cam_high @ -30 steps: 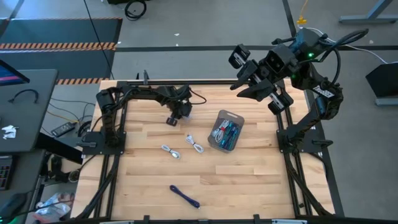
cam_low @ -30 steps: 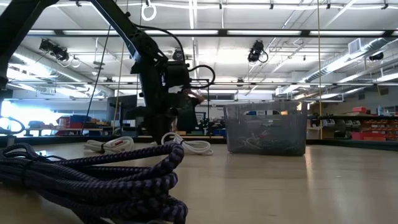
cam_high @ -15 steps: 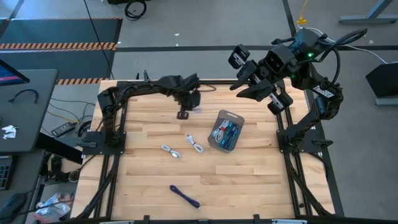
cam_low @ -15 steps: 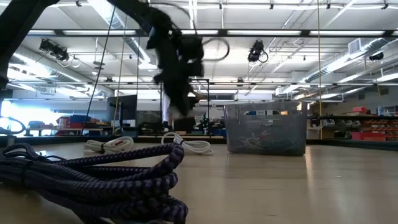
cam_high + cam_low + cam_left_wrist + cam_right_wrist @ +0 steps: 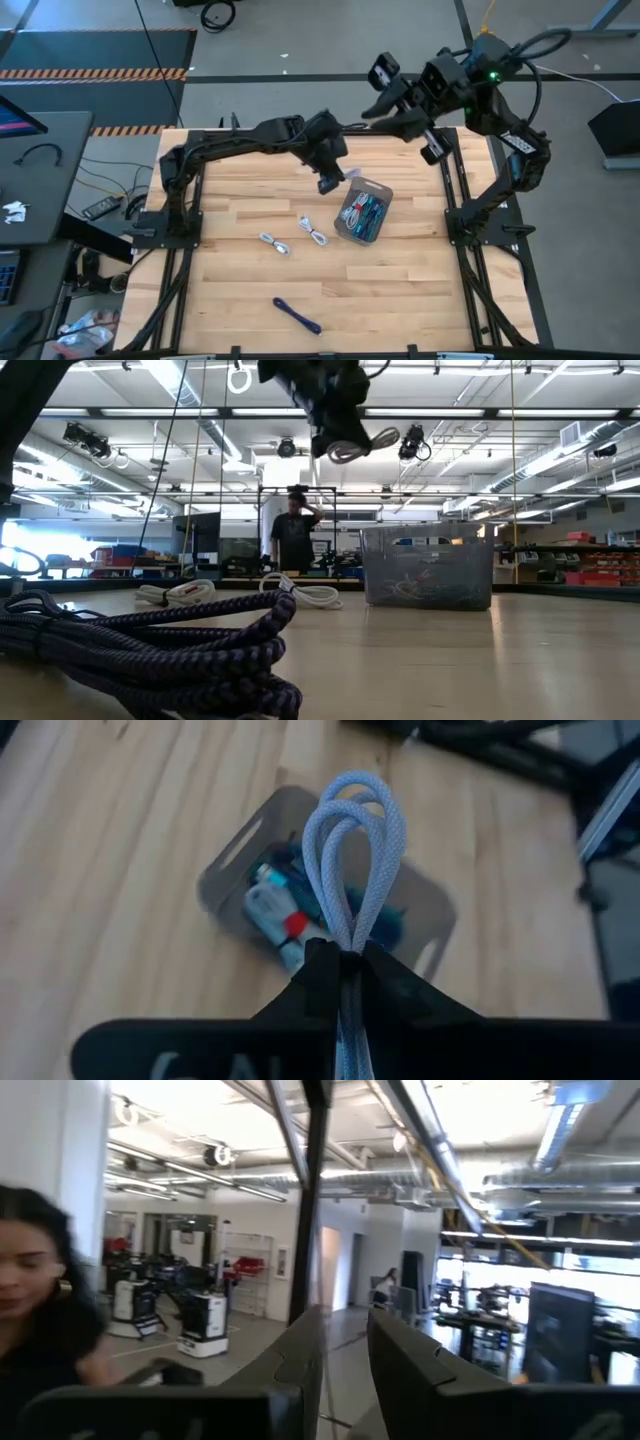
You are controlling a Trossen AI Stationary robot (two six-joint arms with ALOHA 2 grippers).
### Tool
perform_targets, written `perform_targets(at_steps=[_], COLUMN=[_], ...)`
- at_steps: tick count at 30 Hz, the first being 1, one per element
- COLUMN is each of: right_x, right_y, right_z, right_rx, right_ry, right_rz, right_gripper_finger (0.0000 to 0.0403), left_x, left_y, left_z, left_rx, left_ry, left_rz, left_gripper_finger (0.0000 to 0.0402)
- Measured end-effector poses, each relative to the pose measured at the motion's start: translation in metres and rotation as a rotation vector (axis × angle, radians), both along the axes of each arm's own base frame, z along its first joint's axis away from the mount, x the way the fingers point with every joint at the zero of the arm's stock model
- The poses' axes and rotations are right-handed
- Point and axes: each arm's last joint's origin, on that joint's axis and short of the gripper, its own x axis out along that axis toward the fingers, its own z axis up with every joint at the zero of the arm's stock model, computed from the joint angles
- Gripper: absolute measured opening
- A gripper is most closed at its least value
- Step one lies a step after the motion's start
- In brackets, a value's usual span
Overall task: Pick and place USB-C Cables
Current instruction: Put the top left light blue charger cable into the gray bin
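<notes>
L gripper (image 5: pixel 329 181) is up off the table, just beside the far-left corner of the grey tray (image 5: pixel 380 188); fingers pinched tight on a white coiled cable (image 5: pixel 352 850), loops sticking out past the fingertips, hanging above the tray in the L wrist view; same bundle dangles from the gripper high up in the low view (image 5: pixel 352 444).

Tray sits right of table centre w/ several cables inside, teal, white, one w/ a red tie (image 5: pixel 294 925).

Two more white cables on the wood left of the tray: one (image 5: pixel 314 232) near it, the other (image 5: pixel 273 243) a bit further left; dark blue-purple cable (image 5: pixel 298 315) lies well apart, nr the front edge.

R gripper (image 5: pixel 345 1345) is raised beyond the table's far-right side, pointing out at the room; fingers slightly apart, nothing between them.

A person (image 5: pixel 293 538) stands in the background behind the table.
</notes>
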Motion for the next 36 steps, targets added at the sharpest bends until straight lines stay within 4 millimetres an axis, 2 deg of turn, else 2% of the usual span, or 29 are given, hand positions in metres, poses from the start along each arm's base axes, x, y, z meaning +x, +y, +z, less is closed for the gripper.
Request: perform_targets(at_steps=[8, 12, 18, 23, 27, 31, 36], right_x=[-0.002, -0.004, -0.01, -0.024, -0.04, -0.057, -0.071], right_y=[-0.023, -0.036, -0.06, -0.082, -0.096, -0.103, -0.111], right_z=[-0.003, -0.003, -0.002, -0.001, 0.0, 0.0, 0.0], right_rx=[-0.044, -0.091, -0.132, -0.151, -0.176, -0.213, -0.244], right_ry=[0.002, -0.022, -0.049, -0.041, -0.017, 0.009, 0.035], right_rz=[-0.107, -0.176, -0.374, -0.49, -0.577, -0.651, -0.722], right_gripper_finger=[0.0087, 0.0087, 0.0087, 0.0081, 0.0051, 0.0008, 0.0009], left_x=[0.013, 0.02, 0.028, 0.026, 0.025, 0.028, 0.031], left_y=[-0.028, -0.046, -0.068, -0.068, -0.064, -0.06, -0.07], left_z=[0.005, 0.005, -0.021, -0.054, -0.074, -0.077, -0.073], left_rx=[-0.034, -0.061, -0.11, -0.206, -0.239, -0.298, -0.315], left_ry=[-0.047, -0.085, -0.118, -0.09, -0.121, -0.249, -0.353], left_rz=[0.121, 0.123, 0.111, 0.205, 0.372, 0.59, 0.74], left_gripper_finger=[0.0026, 0.0026, 0.0026, 0.0026, 0.0026, 0.0026, 0.0026])
